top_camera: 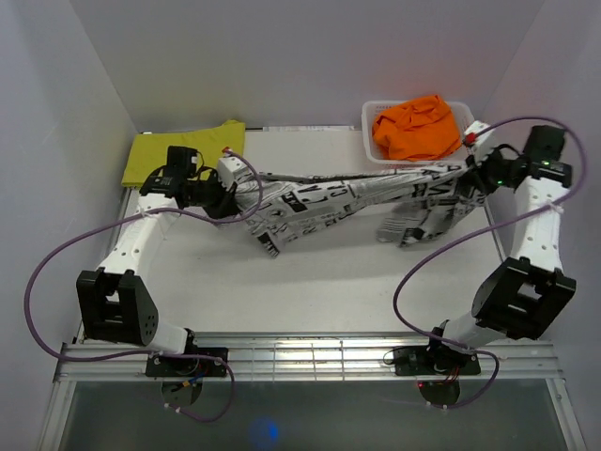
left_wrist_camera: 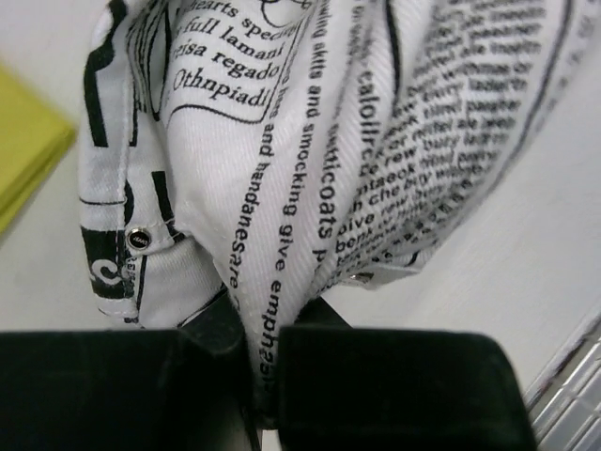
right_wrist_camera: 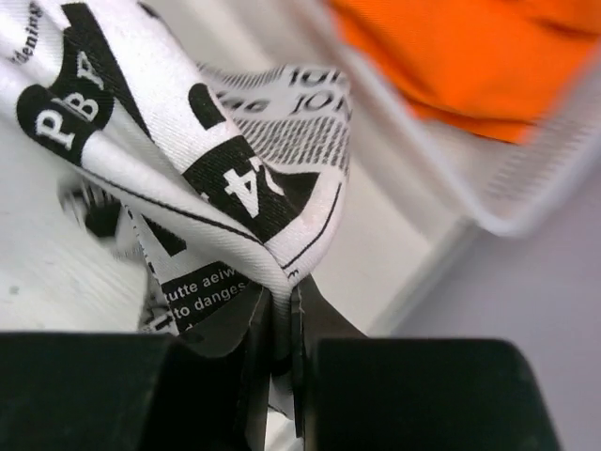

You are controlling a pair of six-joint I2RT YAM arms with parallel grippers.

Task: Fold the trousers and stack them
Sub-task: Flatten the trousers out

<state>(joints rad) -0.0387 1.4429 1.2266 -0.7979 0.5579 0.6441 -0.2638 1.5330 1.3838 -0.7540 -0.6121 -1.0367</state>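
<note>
Crosswise, newspaper-print trousers [top_camera: 347, 202] between left gripper [left_wrist_camera: 265, 343] and right gripper [right_wrist_camera: 286, 315] (both clamped on them), yellow trousers [top_camera: 183, 150] and basket [top_camera: 367, 118] behind

Both arms are built alike from where I sit: the left arm [top_camera: 127, 249] and right arm [top_camera: 540, 221] have white links between chunky black joints. A purple cable [top_camera: 29, 280] loops off each. Green lights [top_camera: 499, 173] glow on the right wrist. The jaws are matte black blocks.

Lab test cell: plain white enclosure walls [top_camera: 84, 103], white table [top_camera: 310, 291], aluminium rail [top_camera: 310, 357] (purple cables [top_camera: 27, 282] looped loose).
</note>
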